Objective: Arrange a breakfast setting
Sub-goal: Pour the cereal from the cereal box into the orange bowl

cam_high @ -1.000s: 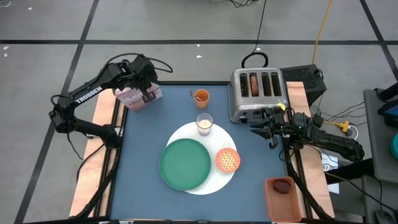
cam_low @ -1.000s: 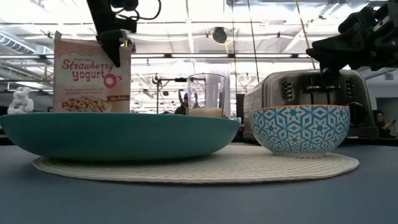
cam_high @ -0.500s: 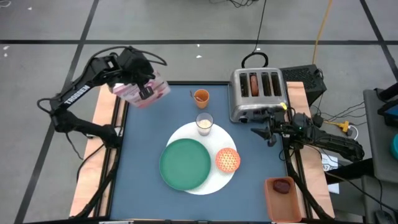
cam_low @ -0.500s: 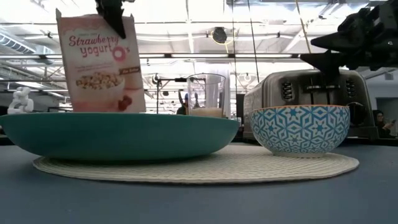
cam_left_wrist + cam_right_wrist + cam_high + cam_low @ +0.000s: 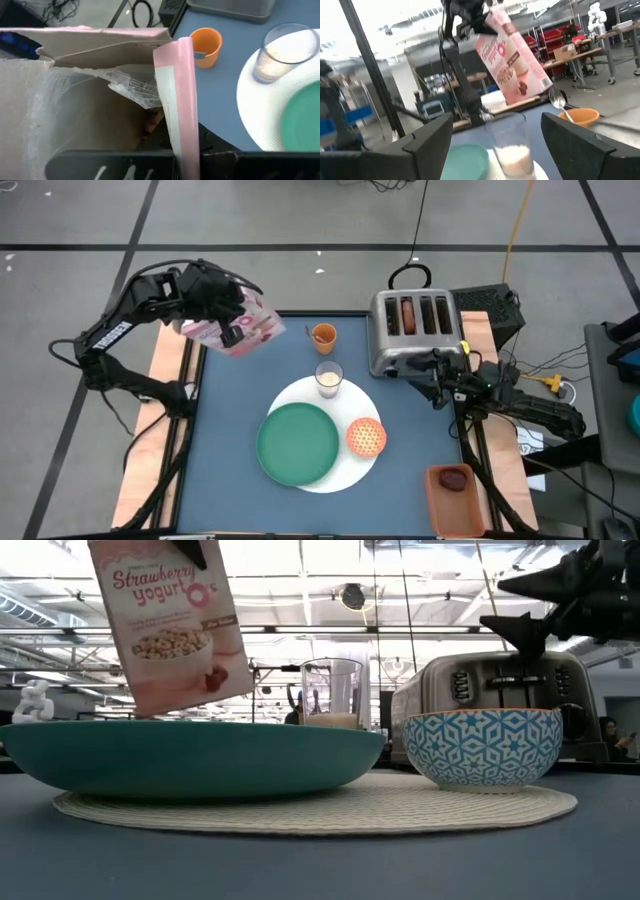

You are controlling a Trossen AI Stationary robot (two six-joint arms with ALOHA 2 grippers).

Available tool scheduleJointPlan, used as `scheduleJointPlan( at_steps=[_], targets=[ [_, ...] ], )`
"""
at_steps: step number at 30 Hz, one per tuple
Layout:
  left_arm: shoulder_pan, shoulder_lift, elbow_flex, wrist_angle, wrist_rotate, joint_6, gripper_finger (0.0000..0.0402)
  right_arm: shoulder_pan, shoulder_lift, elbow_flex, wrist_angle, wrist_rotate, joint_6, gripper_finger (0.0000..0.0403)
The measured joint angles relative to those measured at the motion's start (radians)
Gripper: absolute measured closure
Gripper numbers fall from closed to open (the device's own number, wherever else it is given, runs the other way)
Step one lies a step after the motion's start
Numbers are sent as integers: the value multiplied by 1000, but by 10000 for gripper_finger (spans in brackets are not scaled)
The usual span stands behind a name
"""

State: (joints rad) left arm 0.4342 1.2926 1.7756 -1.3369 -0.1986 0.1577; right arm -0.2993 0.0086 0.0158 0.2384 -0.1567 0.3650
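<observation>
While the left hand (image 5: 232, 323) grips the pink cereal box (image 5: 243, 332), tilted clear of the worktop (image 5: 230, 420), the carry step runs. Next: tip it over the small patterned bowl (image 5: 366, 437) beyond. Right hand (image 5: 437, 377) is opening.

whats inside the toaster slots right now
In the high view, the toaster holds a brown bagel in its second slot from the left. The other slots look dark and empty from above; how deep the bagel sits, and the slot bottoms, cannot be seen.

Bare table (image 5: 230, 430) lies open left of the green round plate (image 5: 297, 442); the toaster (image 5: 412, 330) blocks the far right.
</observation>
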Motion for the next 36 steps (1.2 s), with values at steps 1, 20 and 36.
scheduleJointPlan(
  at_steps=[1,20,36],
  targets=[
    [-9,0,0,0,0,-3,401,0,0,4,13,-1,12,105],
    [-151,0,0,3,-1,-56,401,0,207,214,22,-80,-75,105],
    [-243,0,0,3,-2,-85,401,0,658,466,94,-79,-260,105]
  ],
)
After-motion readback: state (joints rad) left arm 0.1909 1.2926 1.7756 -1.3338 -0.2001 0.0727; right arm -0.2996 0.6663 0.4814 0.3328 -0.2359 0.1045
